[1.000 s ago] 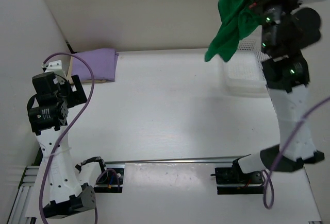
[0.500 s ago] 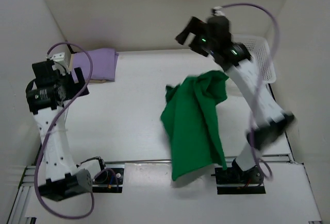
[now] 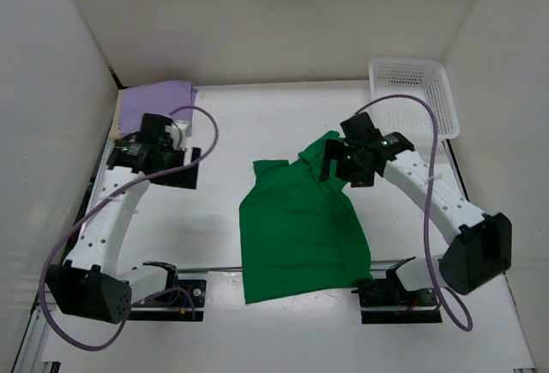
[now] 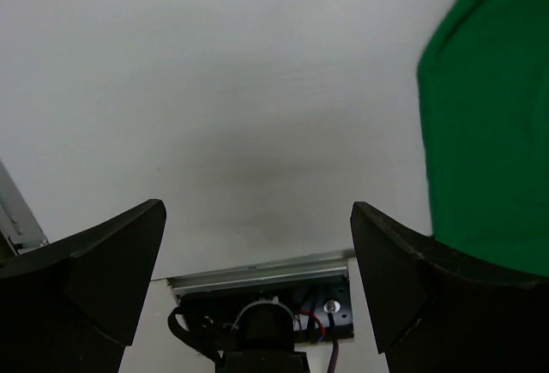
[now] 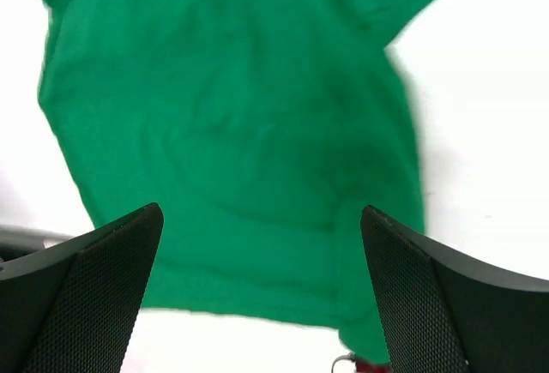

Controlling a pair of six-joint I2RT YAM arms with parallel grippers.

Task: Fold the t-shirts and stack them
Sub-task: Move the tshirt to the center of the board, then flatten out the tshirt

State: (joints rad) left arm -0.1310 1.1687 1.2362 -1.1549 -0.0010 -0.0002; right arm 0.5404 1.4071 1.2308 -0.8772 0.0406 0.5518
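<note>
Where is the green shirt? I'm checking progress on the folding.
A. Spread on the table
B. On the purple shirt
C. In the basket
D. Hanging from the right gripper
A: the green shirt lies spread on the table, not held by the open right gripper, and apart from the basket and the purple shirt.

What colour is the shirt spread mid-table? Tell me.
The shirt is plain bright green; the top view shows it best.

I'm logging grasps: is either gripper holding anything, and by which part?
Nothing. The left gripper and right gripper are open; the green shirt lies free on the table.
</note>
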